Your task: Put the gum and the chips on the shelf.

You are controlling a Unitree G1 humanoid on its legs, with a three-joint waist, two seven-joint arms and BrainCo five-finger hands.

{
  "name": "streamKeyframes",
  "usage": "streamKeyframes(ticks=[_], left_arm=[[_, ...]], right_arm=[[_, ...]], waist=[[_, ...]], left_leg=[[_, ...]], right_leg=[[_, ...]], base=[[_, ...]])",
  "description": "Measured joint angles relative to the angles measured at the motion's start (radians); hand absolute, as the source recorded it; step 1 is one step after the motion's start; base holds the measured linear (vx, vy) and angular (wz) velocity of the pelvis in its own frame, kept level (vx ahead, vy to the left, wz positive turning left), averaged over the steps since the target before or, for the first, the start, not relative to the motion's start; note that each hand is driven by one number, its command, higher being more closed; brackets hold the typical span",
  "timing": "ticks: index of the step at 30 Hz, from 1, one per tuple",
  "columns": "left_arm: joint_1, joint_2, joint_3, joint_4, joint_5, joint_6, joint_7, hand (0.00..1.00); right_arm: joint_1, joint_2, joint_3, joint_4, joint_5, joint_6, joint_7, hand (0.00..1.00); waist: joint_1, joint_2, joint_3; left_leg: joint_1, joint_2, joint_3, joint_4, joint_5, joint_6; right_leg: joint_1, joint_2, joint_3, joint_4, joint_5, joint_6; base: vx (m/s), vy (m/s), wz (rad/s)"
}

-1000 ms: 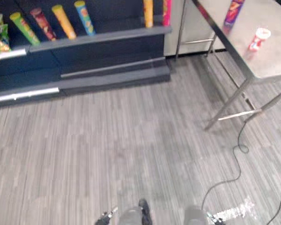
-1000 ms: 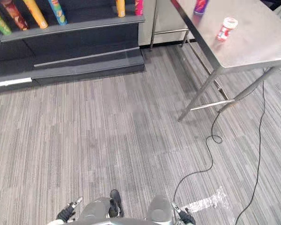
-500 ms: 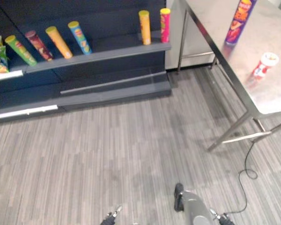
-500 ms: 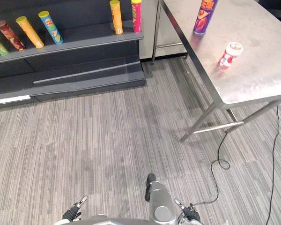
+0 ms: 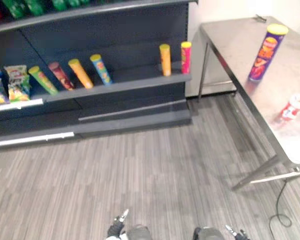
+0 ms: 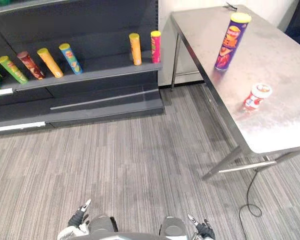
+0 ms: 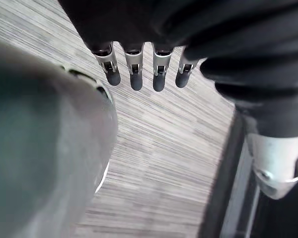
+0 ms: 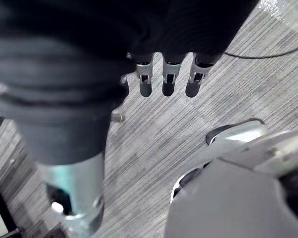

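I am looking down at the grey floor (image 6: 140, 160), and the steel table (image 6: 285, 115) is my marker for where everything is. The dark shelf (image 6: 110, 69) stands to the left of the table, very near its far corner. A row of chip tubes (image 6: 135, 48) is on that shelf, left of the table.

On the table, near its far end, stands the purple chips can (image 6: 229, 42). It is upright and nothing touches it. My left hand (image 6: 79, 217) hangs low over the floor, well apart from the table and to its left. Its fingers (image 7: 135, 74) point straight down, loose, and hold nothing. My right hand (image 6: 202, 229) hangs low too, closer to the table's near edge but not close to it. Its fingers (image 8: 168, 79) are also straight and empty.

The small red and white gum tub (image 6: 257, 96) sits on the table, nearer to me than the chips can and a little apart from it.

I think I am at the very start. Both things wait on the table and nothing is picked up yet. Next I need to step closer to the table, lift one hand, and reach over the edge. The can is tall, so I should wrap my fingers around its middle and not bump it over.
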State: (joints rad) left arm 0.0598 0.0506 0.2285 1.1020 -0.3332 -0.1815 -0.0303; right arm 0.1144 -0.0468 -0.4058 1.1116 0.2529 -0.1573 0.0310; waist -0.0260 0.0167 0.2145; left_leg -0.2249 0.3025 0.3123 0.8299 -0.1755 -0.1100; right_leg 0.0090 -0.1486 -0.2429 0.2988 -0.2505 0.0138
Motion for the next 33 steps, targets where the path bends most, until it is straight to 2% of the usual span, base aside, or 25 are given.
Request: streamKeyframes(ticks=[2,3,4,5,6,7,8,10,12,15,18,19,20,21,22,23,24,25,26,27,30,32,33], left_arm=[[0.002,-0.001,-0.008,-0.007,-0.004,-0.007,-0.002,0.0],[0.003,-0.003,-0.008,-0.006,-0.005,-0.008,-0.001,0.0],[0.007,-0.011,-0.011,-0.001,-0.005,-0.006,0.0,0.0],[0.007,-0.014,-0.01,0.005,-0.008,-0.006,0.002,0.0],[0.006,0.002,-0.019,0.01,-0.007,-0.006,0.005,0.0],[0.005,0.01,-0.028,0.011,-0.008,-0.01,0.007,0.0],[0.003,0.027,-0.032,0.018,-0.008,-0.012,0.006,0.0],[-0.004,0.035,-0.036,0.038,-0.008,-0.01,0.006,0.0],[-0.008,0.036,-0.039,0.058,-0.006,-0.004,0.006,0.0],[-0.015,0.053,-0.078,0.088,0.002,-0.003,0.005,0.0],[-0.014,0.057,-0.118,0.108,0.004,-0.001,0.006,0.0],[-0.014,0.062,-0.141,0.114,0.004,0.001,0.008,0.0],[-0.016,0.066,-0.172,0.115,0.008,0.009,0.008,0.0],[-0.016,0.071,-0.185,0.118,0.016,0.011,0.009,0.0],[-0.013,0.072,-0.2,0.12,0.036,0.012,0.008,0.0],[-0.013,0.071,-0.201,0.12,0.036,0.012,0.008,0.0],[-0.013,0.07,-0.201,0.121,0.036,0.013,0.007,0.0],[-0.012,0.069,-0.199,0.123,0.038,0.017,0.006,0.0],[-0.012,0.069,-0.196,0.121,0.038,0.017,0.006,0.0],[-0.016,0.073,-0.176,0.112,0.035,0.017,0.005,0.0],[-0.017,0.029,-0.152,0.123,0.036,0.017,0.004,0.0],[-0.021,0.015,-0.151,0.121,0.036,0.017,0.002,0.0],[-0.022,0.011,-0.15,0.116,0.036,0.017,-0.003,0.0]], right_arm=[[0.003,0.001,0.0,-0.005,0.003,0.0,-0.001,0.0],[0.009,0.001,0.002,-0.012,0.003,-0.001,-0.001,0.0],[0.02,-0.005,0.004,-0.029,0.003,-0.002,-0.001,0.0],[0.022,-0.011,0.007,-0.03,0.002,-0.002,-0.004,0.0],[0.019,0.0,0.023,-0.025,0.001,0.001,-0.006,0.0],[0.013,0.01,0.023,-0.022,0.0,0.0,-0.004,0.0],[-0.002,0.018,0.022,0.0,0.0,-0.001,-0.004,0.0],[-0.015,0.019,0.02,0.021,0.0,-0.001,-0.002,0.0],[-0.033,0.019,0.019,0.046,-0.001,-0.001,0.001,0.0],[-0.051,0.021,0.02,0.047,-0.01,0.001,0.002,0.0],[-0.056,0.024,0.018,0.042,-0.009,0.0,0.005,0.0],[-0.059,0.02,0.01,0.04,-0.008,-0.003,0.004,0.0],[-0.064,0.016,0.009,0.039,-0.007,-0.008,0.003,0.0],[-0.065,0.013,0.014,0.038,-0.006,-0.009,0.002,0.0],[-0.064,0.003,0.033,0.031,-0.007,-0.01,0.002,0.0],[-0.064,0.001,0.041,0.027,-0.007,-0.012,0.002,0.0],[-0.067,-0.003,0.063,0.021,-0.007,-0.017,0.002,0.0],[-0.073,-0.003,0.072,0.014,-0.008,-0.018,0.002,0.0],[-0.073,-0.001,0.072,0.013,-0.008,-0.018,0.001,0.0],[-0.08,0.006,0.072,0.015,-0.009,-0.018,0.002,0.0],[-0.117,-0.028,0.085,0.024,-0.007,-0.021,0.002,0.0],[-0.123,-0.041,0.102,0.025,-0.007,-0.018,0.001,0.0],[-0.119,-0.048,0.102,0.026,-0.007,-0.017,0.001,0.0]], waist=[[0.001,-0.001,0.0],[0.002,0.001,-0.001],[0.002,0.019,-0.011],[0.004,0.024,-0.016],[-0.001,0.001,-0.03],[0.001,-0.024,-0.045],[-0.001,-0.04,-0.049],[-0.001,-0.053,-0.064],[0.001,-0.056,-0.088],[0.003,-0.053,-0.104],[0.003,-0.041,-0.11],[0.0,-0.031,-0.102],[-0.005,-0.025,-0.091],[-0.007,-0.023,-0.09],[-0.007,-0.016,-0.087],[-0.005,-0.014,-0.086],[-0.006,-0.012,-0.084],[-0.007,-0.012,-0.084],[-0.006,-0.014,-0.083],[0.002,-0.034,-0.067],[-0.007,0.035,-0.036],[-0.006,0.047,-0.03],[-0.006,0.042,-0.028]], left_leg=[[-0.02,-0.024,0.009,-0.212,0.009,0.017],[-0.013,-0.045,-0.002,-0.388,0.045,0.045],[-0.005,-0.058,-0.036,-0.547,0.098,0.047],[0.002,-0.071,-0.047,-0.553,0.159,0.03],[0.005,-0.106,-0.027,-0.555,0.135,0.037],[-0.001,-0.128,-0.014,-0.554,0.111,0.04],[-0.008,-0.148,-0.016,-0.527,0.076,0.043],[-0.011,-0.171,-0.014,-0.491,0.029,0.048],[-0.001,-0.193,0.003,-0.495,0.009,0.053],[0.039,-0.211,0.038,-0.49,-0.023,0.093],[0.117,-0.214,0.076,-0.533,-0.043,0.11],[0.172,-0.214,0.091,-0.568,-0.05,0.122],[0.237,-0.214,0.094,-0.604,-0.057,0.131],[0.27,-0.213,0.096,-0.624,-0.056,0.131],[0.329,-0.206,0.105,-0.662,-0.055,0.128],[0.35,-0.201,0.113,-0.674,-0.054,0.127],[0.371,-0.194,0.121,-0.692,-0.052,0.123],[0.384,-0.19,0.136,-0.708,-0.049,0.105],[0.392,-0.194,0.144,-0.721,-0.046,0.09],[0.426,-0.224,0.147,-0.755,-0.039,0.06],[0.452,-0.176,0.21,-0.798,-0.021,0.03],[0.46,-0.17,0.229,-0.8,-0.019,0.027],[0.47,-0.168,0.228,-0.8,-0.013,0.017]], right_leg=[[0.022,-0.031,0.009,0.006,-0.024,0.04],[0.03,-0.053,0.02,0.023,-0.044,0.073],[0.029,-0.06,0.035,0.045,-0.067,0.108],[0.03,-0.067,0.054,0.054,-0.077,0.127],[0.031,-0.089,0.081,0.039,-0.078,0.128],[0.03,-0.087,0.119,0.016,-0.076,0.129],[0.036,-0.073,0.145,-0.01,-0.055,0.109],[0.063,-0.088,0.174,-0.056,-0.02,0.113],[0.066,-0.103,0.198,-0.081,0.02,0.11],[0.059,-0.124,0.259,-0.077,0.083,0.125],[-0.073,-0.129,0.306,0.187,0.153,0.121],[-0.139,-0.133,0.296,0.332,0.209,0.105],[-0.178,-0.135,0.258,0.463,0.18,0.093],[-0.191,-0.135,0.227,0.51,0.148,0.082],[-0.215,-0.134,0.126,0.559,0.087,0.063],[-0.225,-0.135,0.08,0.557,0.066,0.056],[-0.248,-0.134,-0.009,0.507,0.046,0.046],[-0.258,-0.129,-0.089,0.377,0.056,0.054],[-0.261,-0.124,-0.121,0.295,0.082,0.058],[-0.25,-0.114,-0.183,0.131,0.178,-0.011],[-0.23,-0.039,-0.227,0.044,0.193,-0.021],[-0.23,-0.029,-0.28,0.037,0.192,-0.023],[-0.222,-0.022,-0.287,0.032,0.183,-0.036]], base=[[0.2,0.326,-0.1],[0.27,0.435,-0.15],[0.25,0.398,-0.23],[0.28,0.369,-0.17],[0.32,0.281,-0.1],[0.36,0.236,-0.02],[0.3,0.148,-0.02],[0.28,0.189,-0.06],[0.29,0.214,-0.22],[0.28,0.167,-0.46],[0.28,0.175,-0.61],[0.27,0.121,-0.36],[0.18,0.073,-0.29],[0.2,0.053,-0.13],[0.14,0.004,-0.08],[0.19,-0.022,-0.1],[0.18,-0.067,-0.02],[0.15,-0.081,0.0],[0.2,-0.105,-0.12],[0.23,-0.134,-0.4],[0.18,-0.141,-0.63],[0.07,-0.092,-0.53],[0.05,-0.089,-0.35]])
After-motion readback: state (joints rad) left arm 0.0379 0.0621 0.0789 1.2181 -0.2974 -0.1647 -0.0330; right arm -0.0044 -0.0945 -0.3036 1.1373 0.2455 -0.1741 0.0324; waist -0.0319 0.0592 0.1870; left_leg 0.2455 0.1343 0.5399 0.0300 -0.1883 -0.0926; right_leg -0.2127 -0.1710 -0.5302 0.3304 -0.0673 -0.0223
